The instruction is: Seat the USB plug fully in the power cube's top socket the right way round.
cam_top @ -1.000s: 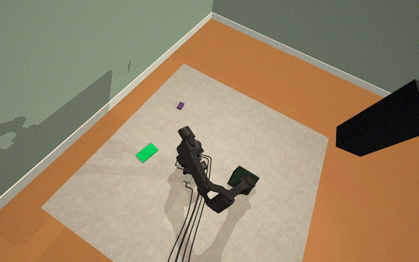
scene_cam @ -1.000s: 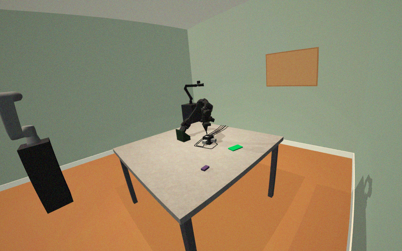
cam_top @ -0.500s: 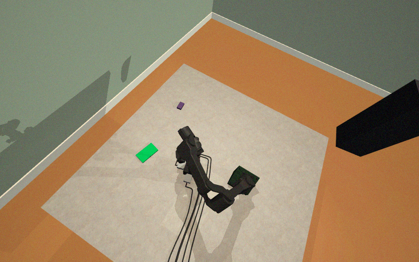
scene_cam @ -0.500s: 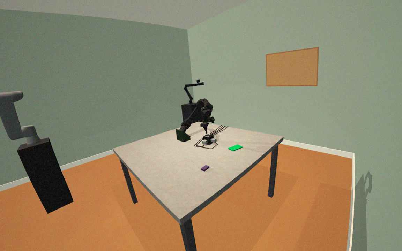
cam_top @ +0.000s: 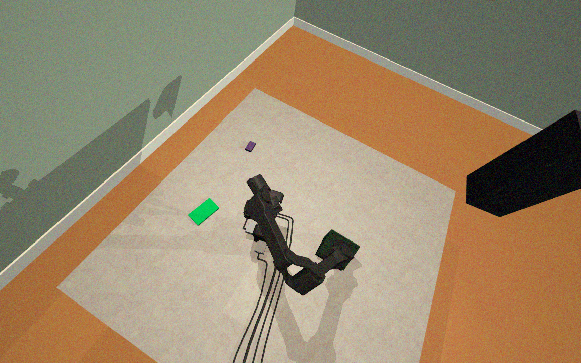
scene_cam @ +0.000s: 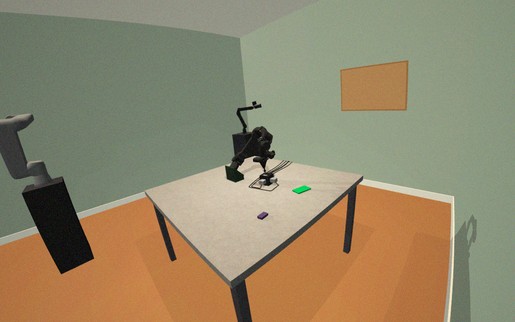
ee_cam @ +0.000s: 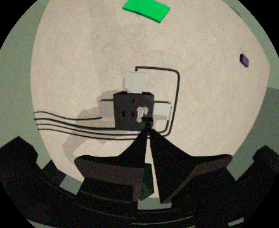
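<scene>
The power cube (ee_cam: pixel 123 102) (scene_cam: pixel 267 179) is a dark block with pale plugs on its sides. In the wrist view a pale, metallic-looking socket outline (ee_cam: pixel 141 111) shows on its top face. My gripper (ee_cam: pixel 148 132) (scene_cam: pixel 264 171) points down over the cube, its fingers nearly closed and shut on the small black USB plug (ee_cam: pixel 147 121). The plug overlaps the near right part of the cube's top and appears to be held just above it, beside the pale outline. Its tip and which way round it faces are too small to tell. In the top view the arm hides the fingertips.
A pale side plug (ee_cam: pixel 135 82) and another (ee_cam: pixel 162 110) stick out from the cube. Black cables (ee_cam: pixel 179 92) (cam_top: pixel 264 284) loop around it and run off across the table. A green slab (cam_top: pixel 204 211) (scene_cam: pixel 301 189) (ee_cam: pixel 149 9) and a small purple block (cam_top: pixel 250 146) (scene_cam: pixel 262 215) (ee_cam: pixel 244 60) lie farther away.
</scene>
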Available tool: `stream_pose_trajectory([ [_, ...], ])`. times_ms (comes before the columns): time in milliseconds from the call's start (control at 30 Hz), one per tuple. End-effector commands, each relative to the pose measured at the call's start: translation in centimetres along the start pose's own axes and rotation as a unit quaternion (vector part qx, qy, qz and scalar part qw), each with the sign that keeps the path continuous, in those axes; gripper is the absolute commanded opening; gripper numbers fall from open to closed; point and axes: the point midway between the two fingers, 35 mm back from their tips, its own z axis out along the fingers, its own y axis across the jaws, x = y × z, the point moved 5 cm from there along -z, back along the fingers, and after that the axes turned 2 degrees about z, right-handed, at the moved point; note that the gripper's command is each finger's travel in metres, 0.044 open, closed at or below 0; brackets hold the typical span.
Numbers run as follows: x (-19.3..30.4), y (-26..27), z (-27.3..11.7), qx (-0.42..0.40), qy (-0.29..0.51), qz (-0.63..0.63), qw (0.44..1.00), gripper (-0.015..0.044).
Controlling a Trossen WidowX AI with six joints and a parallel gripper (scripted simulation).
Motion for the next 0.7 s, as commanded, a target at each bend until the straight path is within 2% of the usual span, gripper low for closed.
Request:
stream_pose_trajectory([
  [0,-0.01,-0.03,0.0,0.001,-0.001,0.053,0.999,0.0],
  [667,-0.01,-0.02,0.0,0.001,-0.001,0.31,0.951,0.0],
])
